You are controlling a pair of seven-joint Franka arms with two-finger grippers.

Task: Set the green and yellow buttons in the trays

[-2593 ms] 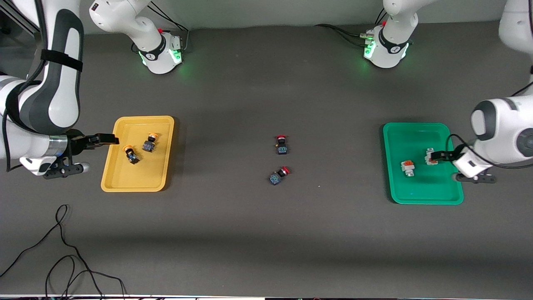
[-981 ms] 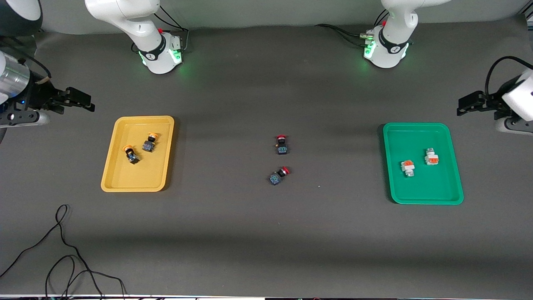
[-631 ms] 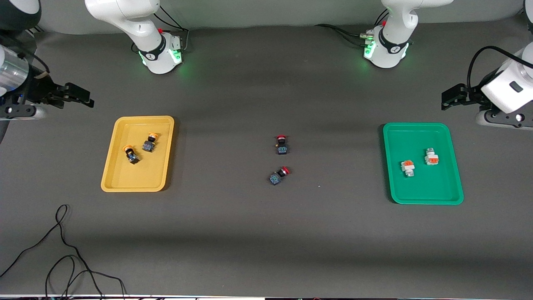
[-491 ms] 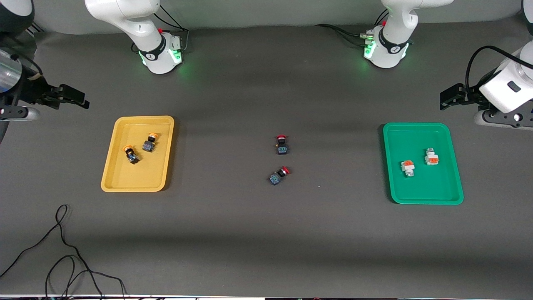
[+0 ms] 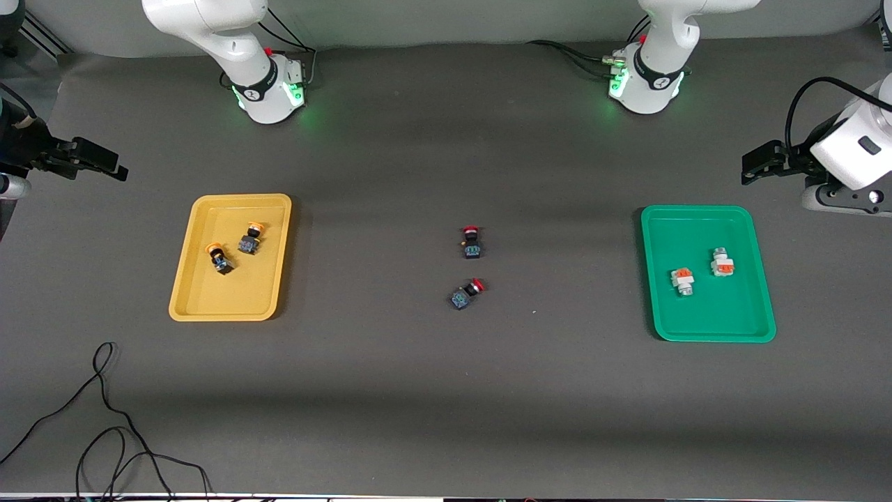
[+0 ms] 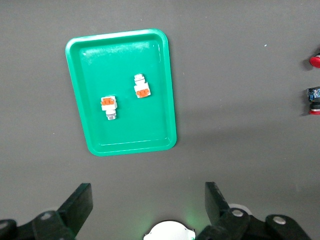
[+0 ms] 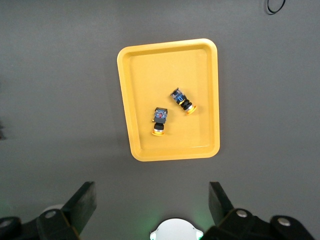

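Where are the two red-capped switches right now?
In the front view the two red-capped switches lie on the bare table mid-way between the yellow tray and the green tray, one nearer the camera than the other, in neither tray.

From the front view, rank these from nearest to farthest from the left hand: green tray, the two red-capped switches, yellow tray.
1. Green tray, at the left arm's end of the table, nearest to the open left hand.
2. Red-capped switches, mid-table between the trays.
3. Yellow tray, at the right arm's end, farthest.
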